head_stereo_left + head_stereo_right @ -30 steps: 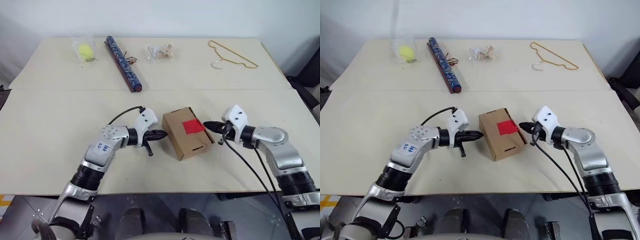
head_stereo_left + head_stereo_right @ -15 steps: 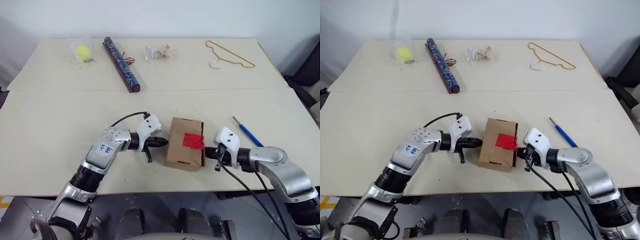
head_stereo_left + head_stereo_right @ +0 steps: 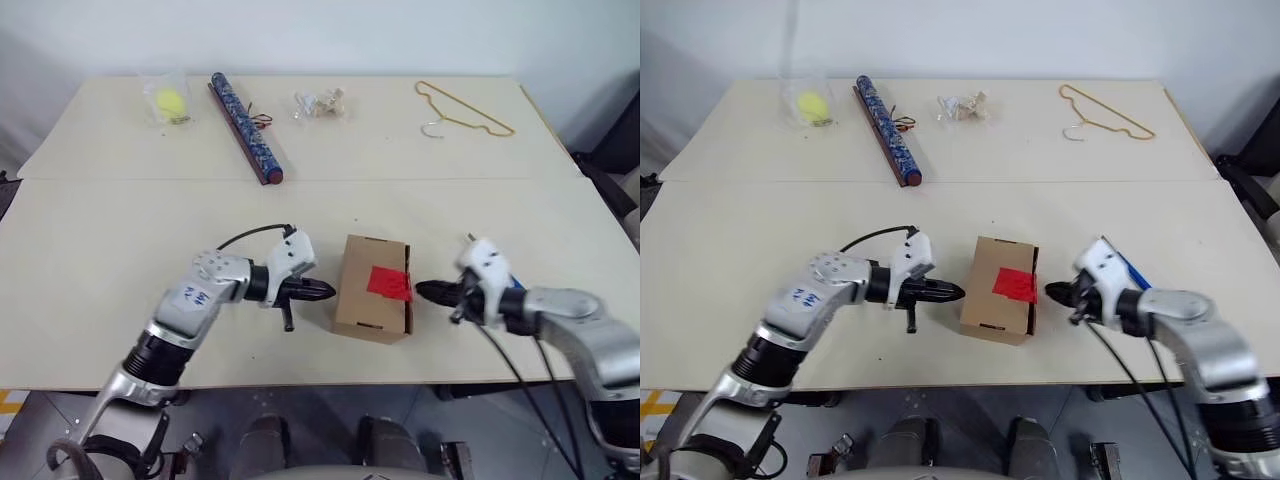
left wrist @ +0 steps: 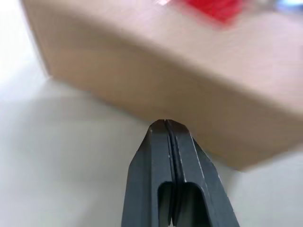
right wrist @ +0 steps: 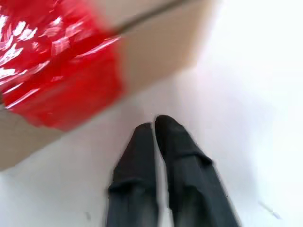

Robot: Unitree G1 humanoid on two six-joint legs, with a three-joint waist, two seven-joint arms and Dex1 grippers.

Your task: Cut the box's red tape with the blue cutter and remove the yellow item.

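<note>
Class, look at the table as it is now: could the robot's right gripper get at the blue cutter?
Probably yes. The blue cutter lies on the table right beside the right gripper, partly hidden behind that wrist. Nothing else lies between them, and the gripper holds nothing; it points at the box, so it would have to turn back.

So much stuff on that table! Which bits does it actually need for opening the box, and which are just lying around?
Needed for the job:
- box
- red tape
- blue cutter, lying behind the right arm

Just lying about:
- bagged yellow ball
- patterned tube
- small crumpled packet
- wire hanger
</note>
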